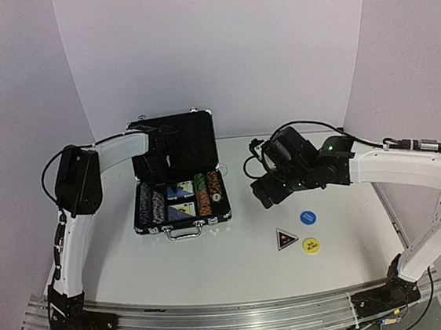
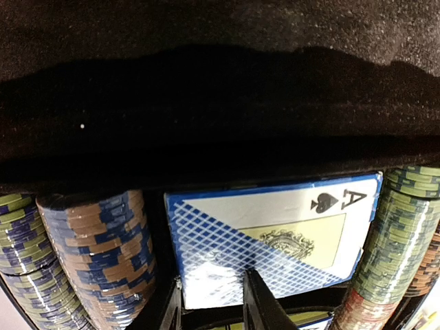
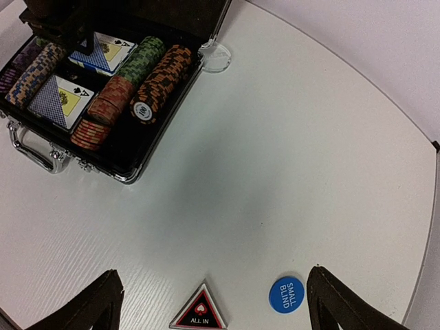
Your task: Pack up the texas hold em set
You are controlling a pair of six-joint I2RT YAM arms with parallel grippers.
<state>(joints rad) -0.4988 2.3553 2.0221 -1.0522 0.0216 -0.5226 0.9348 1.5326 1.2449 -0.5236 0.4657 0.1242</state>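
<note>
as the case (image 1: 194, 136) lies crosswise, handle (image 1: 185, 233) nearward, right gripper (image 3: 213, 278) gapes empty, left gripper (image 2: 213, 292) unclear.

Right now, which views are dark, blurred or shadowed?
Left wrist: the lid fills the top half, almost black; the deck is sharp, the chips at the frame edges slightly soft. Right wrist: a faint grey shadow lies on the table. Top external: even light, no glare.

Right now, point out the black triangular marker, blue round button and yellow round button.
Black triangular marker (image 3: 199, 315): right wrist view, centre.
Blue round button (image 3: 286, 294): right wrist view, lettering.
Yellow round button (image 1: 312, 245): top view, middle.
</note>
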